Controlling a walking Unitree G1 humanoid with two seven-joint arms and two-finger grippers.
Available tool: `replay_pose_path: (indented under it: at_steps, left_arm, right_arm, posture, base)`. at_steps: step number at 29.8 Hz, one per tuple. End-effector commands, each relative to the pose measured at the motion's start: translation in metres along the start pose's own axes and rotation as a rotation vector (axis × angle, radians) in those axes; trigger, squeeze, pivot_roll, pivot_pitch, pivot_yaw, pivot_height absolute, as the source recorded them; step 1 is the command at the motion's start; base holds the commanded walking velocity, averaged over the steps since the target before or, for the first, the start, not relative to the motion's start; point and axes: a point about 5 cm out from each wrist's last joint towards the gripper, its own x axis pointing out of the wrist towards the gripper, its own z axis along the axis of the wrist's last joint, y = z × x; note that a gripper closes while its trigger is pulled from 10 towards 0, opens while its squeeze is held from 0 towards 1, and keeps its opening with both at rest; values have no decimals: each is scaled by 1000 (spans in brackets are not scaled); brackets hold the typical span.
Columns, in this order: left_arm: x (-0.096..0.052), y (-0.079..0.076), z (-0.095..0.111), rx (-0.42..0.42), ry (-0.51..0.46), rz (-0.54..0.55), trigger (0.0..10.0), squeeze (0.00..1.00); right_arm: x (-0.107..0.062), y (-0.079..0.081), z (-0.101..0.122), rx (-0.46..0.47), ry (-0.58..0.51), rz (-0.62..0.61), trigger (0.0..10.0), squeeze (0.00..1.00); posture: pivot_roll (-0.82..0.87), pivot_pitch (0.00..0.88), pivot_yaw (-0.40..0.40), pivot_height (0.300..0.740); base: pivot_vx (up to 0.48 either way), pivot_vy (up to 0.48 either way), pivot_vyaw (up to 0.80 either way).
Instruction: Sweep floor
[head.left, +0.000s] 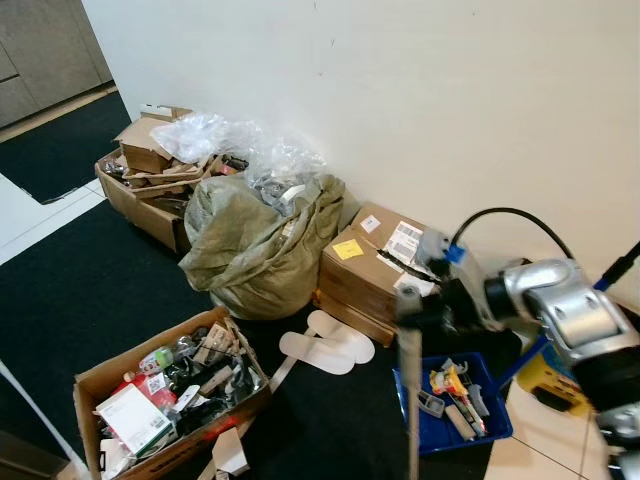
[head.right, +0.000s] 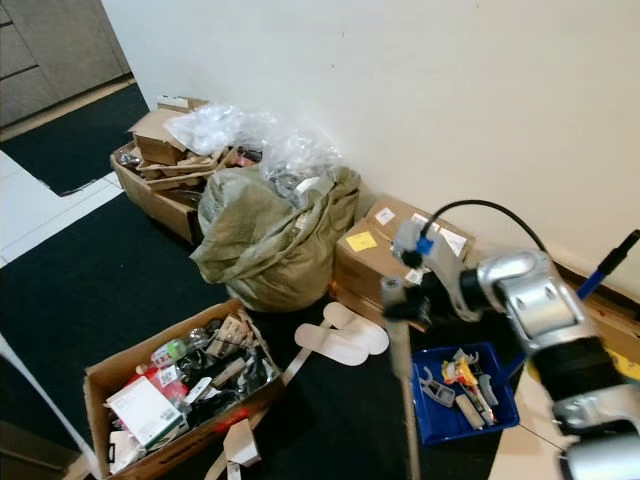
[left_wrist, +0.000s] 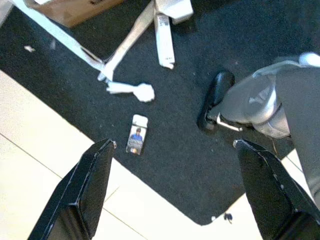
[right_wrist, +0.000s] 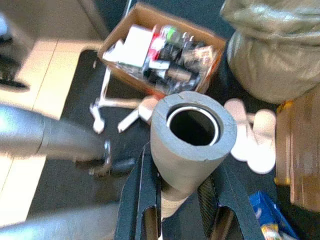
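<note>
While our right claw (right_wrist: 182, 200) pinches the upright grey tubular broom handle (right_wrist: 192, 145), our spread left claw (left_wrist: 175, 190) hangs above the white paper scraps (left_wrist: 131, 90) on the black carpet (left_wrist: 170, 145).

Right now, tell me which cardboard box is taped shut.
The brown box against the wall, beside the olive sack, is shut, with a yellow note and white labels on top. The near box and far box stand open, heaped with clutter.

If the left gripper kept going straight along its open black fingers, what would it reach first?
Most likely the dark carpet just past the left gripper, near its curved edge against the pale tile floor. The small printed card lies slightly aside of that line; depth is uncertain.
</note>
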Motion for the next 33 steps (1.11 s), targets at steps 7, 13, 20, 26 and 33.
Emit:
replay_pose_path:
  at_steps: [7,13,20,26,33]
  left_arm:
    - [-2,2,-7,9,31,7,10000,0]
    - [-1,3,-4,38,32,13,10000,0]
    - [0,3,1,67,26,14,10000,0]
    - [1,4,3,97,36,20,10000,0]
    - [1,6,3,116,49,25,10000,0]
  right_arm:
    - [4,-6,26,32,-224,-199,10000,0]
    - [24,-6,24,201,-334,-333,10000,0]
    - [41,2,10,360,-337,-344,10000,0]
    - [46,5,3,385,-290,-359,10000,0]
    - [62,18,-3,418,-262,-325,10000,0]
  posture:
    - [-49,93,11,740]
    - [-51,74,18,740]
    - [-55,52,27,740]
    - [-63,15,44,740]
    - [-64,0,49,740]
  base:
    - [0,0,0]
    - [0,0,0]
    - [0,0,0]
    - [0,0,0]
    - [0,0,0]
